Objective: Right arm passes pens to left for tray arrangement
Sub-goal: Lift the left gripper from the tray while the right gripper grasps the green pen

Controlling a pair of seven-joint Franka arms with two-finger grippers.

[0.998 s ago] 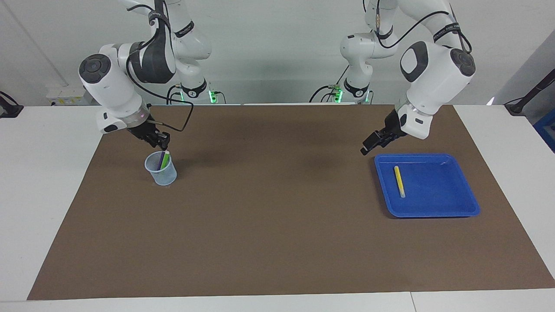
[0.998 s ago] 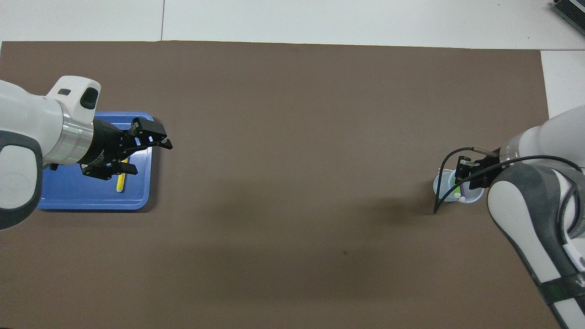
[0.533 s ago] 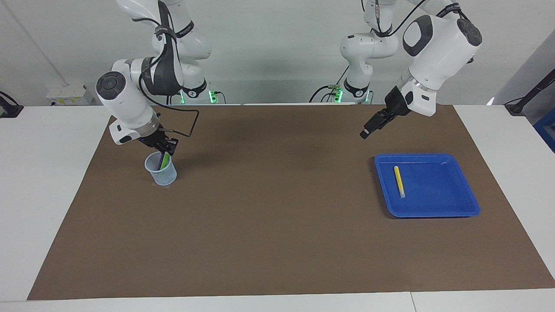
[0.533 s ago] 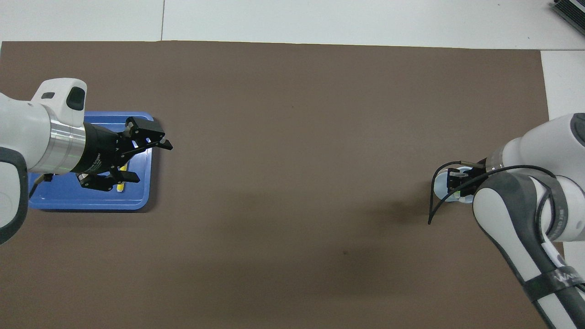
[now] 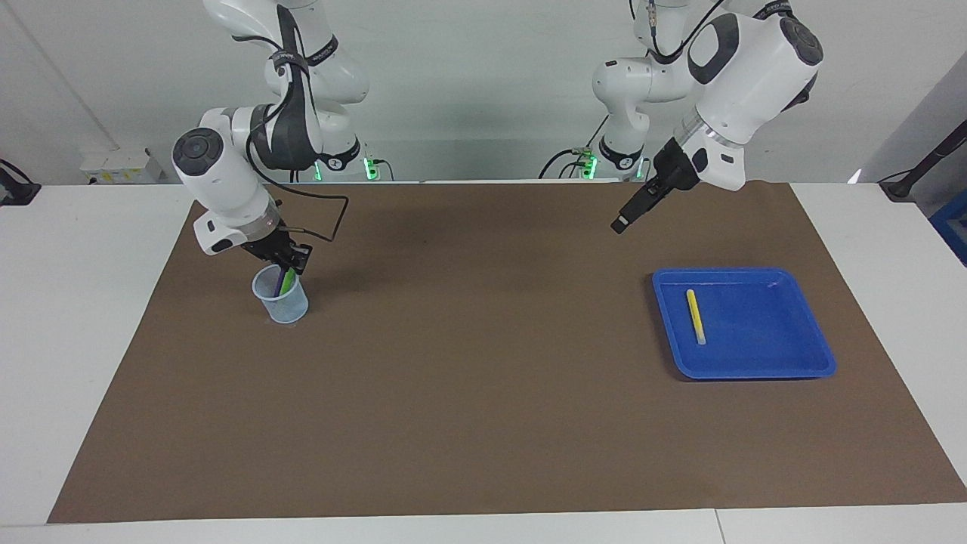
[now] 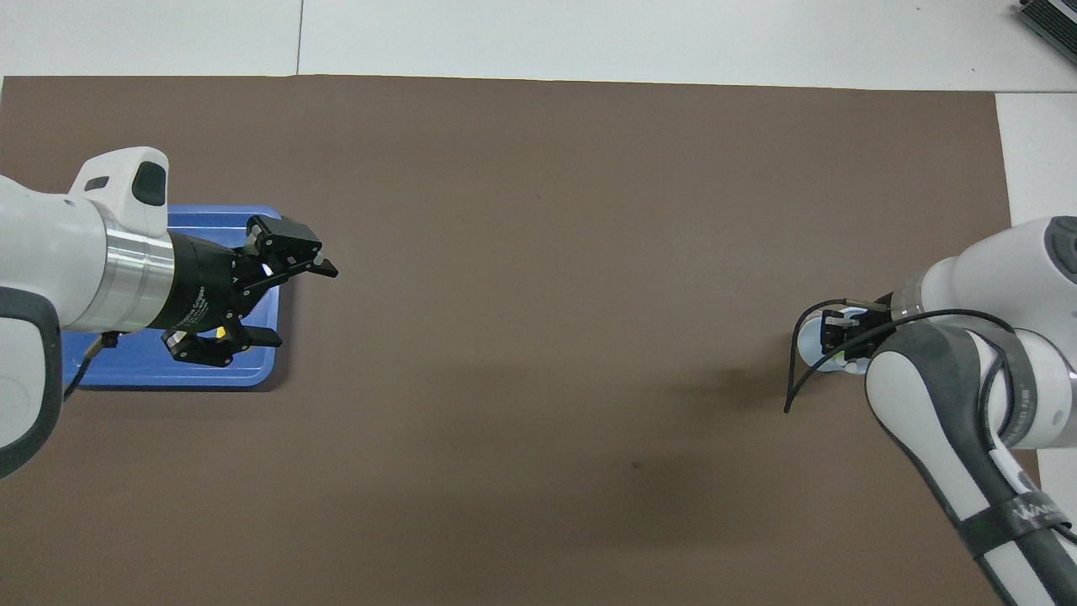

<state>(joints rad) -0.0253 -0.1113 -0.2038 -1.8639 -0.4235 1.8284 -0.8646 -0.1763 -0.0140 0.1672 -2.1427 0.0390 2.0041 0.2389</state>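
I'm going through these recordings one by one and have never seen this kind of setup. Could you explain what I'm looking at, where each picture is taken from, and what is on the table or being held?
Two white robot arms stand at a table covered by a brown mat. One picture is taken from across the table, facing the robots; the other looks down from above their own end, so its sides are swapped.

The right gripper is down at the mouth of a small translucent cup, where a purple pen stands; whether it is gripping the pen cannot be told.

The left gripper is up in the air over the mat beside the blue tray, open and holding nothing. It seems to be waiting for a pen.

A yellow pen lies in the tray.
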